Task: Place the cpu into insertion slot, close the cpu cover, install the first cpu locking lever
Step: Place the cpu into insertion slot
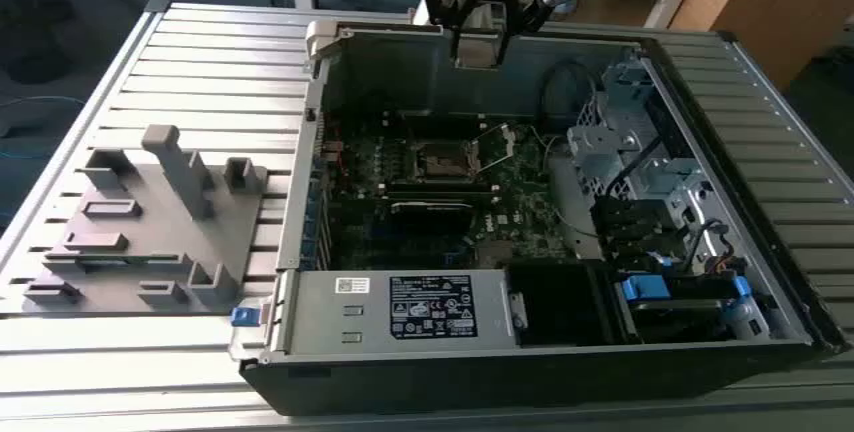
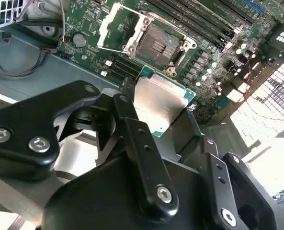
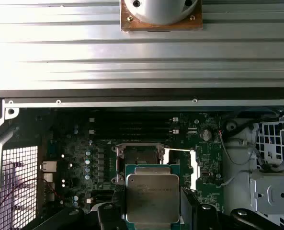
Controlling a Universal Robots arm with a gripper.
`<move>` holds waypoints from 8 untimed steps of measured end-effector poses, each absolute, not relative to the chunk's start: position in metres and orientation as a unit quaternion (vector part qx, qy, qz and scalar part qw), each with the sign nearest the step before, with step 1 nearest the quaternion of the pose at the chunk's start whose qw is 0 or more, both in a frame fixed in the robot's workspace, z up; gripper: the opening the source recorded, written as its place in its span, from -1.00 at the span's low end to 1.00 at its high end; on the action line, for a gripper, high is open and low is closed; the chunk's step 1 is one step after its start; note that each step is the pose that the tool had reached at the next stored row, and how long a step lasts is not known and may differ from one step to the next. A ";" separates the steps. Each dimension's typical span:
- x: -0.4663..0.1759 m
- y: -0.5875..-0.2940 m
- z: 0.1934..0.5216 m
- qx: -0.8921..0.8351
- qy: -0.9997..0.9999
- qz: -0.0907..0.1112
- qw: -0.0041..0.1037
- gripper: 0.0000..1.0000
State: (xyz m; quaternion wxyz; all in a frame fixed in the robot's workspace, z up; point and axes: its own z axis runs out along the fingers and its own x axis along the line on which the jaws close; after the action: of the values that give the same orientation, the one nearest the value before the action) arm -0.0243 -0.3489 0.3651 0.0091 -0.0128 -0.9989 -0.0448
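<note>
**A:** Where is the cpu [image 2: 163, 103] [image 3: 153, 196], and what does it look like?

**B:** It is a small flat square chip. The top is a dull silver-grey metal plate with rounded corners, and a thin green edge of circuit board shows around the plate. There is faint print on the plate. The chip is in the air, held by the end effector [image 2: 158, 108] [image 3: 153, 206].

**A:** How is it held?

**B:** Two dark fingers [image 2: 132, 124] are closed against opposite edges of the chip, with its metal top showing between them in both wrist views.

**A:** Is it in the insertion slot [image 2: 156, 45] [image 3: 141, 155]?

**B:** No. The slot is open and bare, showing its dark grid of contacts. The chip hangs above the board, near the slot and apart from it.

**A:** And the cpu cover [image 2: 104, 31] [image 3: 194, 167]?

**B:** It is a thin silver frame with an open centre, swung up and away beside the slot, so it is not closed.

**A:** What surrounds it?

**B:** A green motherboard [image 1: 400, 222] lies inside an open computer case [image 1: 320, 42]. In the exterior view the end effector [image 1: 481, 47] hangs over the far wall of the case. The case lies on a slatted metal surface [image 1: 200, 52]. A grey moulded fixture [image 1: 147, 222] sits on the surface to the exterior view's left of the case.
</note>
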 end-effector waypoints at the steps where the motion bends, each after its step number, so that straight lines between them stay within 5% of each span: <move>1: -0.024 -0.349 0.365 -0.013 -0.999 -0.045 0.009 0.08; 8: -0.024 -0.349 0.364 -0.013 -0.999 -0.045 0.009 0.08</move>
State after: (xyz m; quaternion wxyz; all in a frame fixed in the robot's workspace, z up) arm -0.0243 -0.3489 0.3645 0.0091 -0.0128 -0.9989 -0.0448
